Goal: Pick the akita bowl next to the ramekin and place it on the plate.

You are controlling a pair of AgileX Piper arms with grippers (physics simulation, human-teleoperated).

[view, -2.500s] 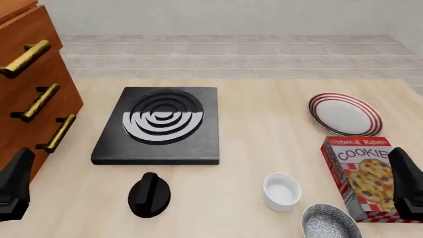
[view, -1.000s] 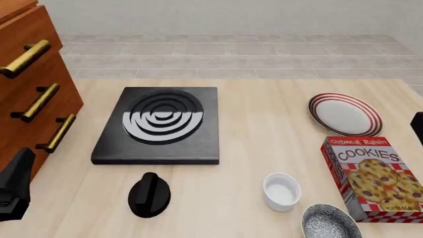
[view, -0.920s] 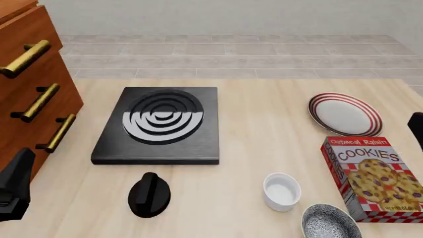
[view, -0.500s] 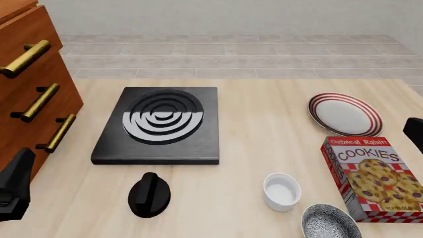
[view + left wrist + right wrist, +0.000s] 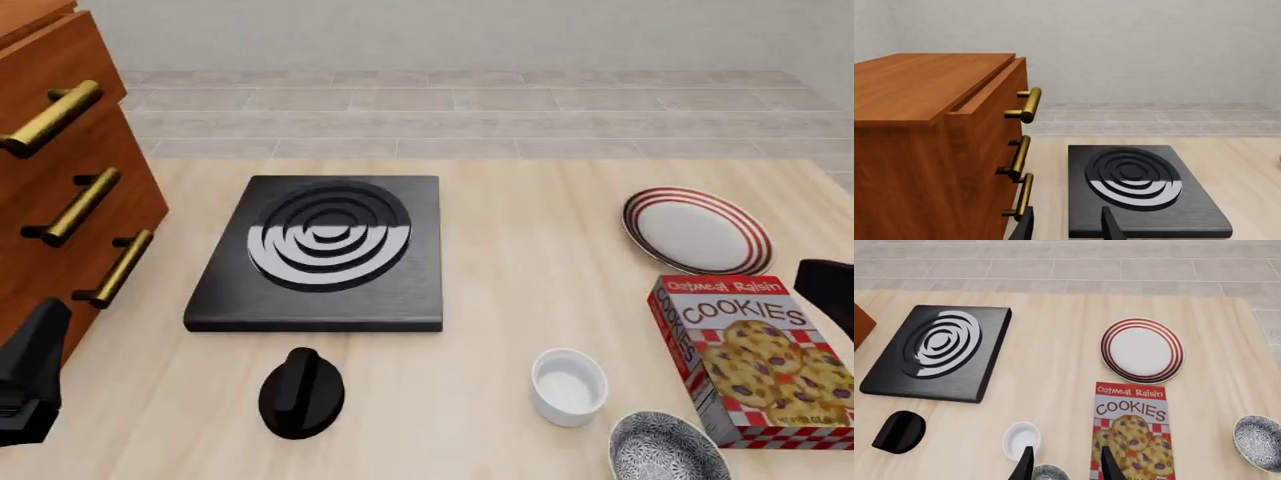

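My speckled black-and-white akita bowl point(image 5: 667, 449) sits at the table's near edge, just beside the small plain white ramekin point(image 5: 569, 385). Right gripper point(image 5: 1063, 460) fingers spread, gripping nothing; left gripper point(image 5: 1066, 225) same.

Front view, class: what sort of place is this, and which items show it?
Probably a simulated kitchen counter. A black stove burner sits on the wooden table, with a red-ringed plate, a cookie box and a drawer cabinet nearby.

Cookie box point(image 5: 761, 357), hotplate point(image 5: 324, 250), knob point(image 5: 302, 393), drawers point(image 5: 60, 190)
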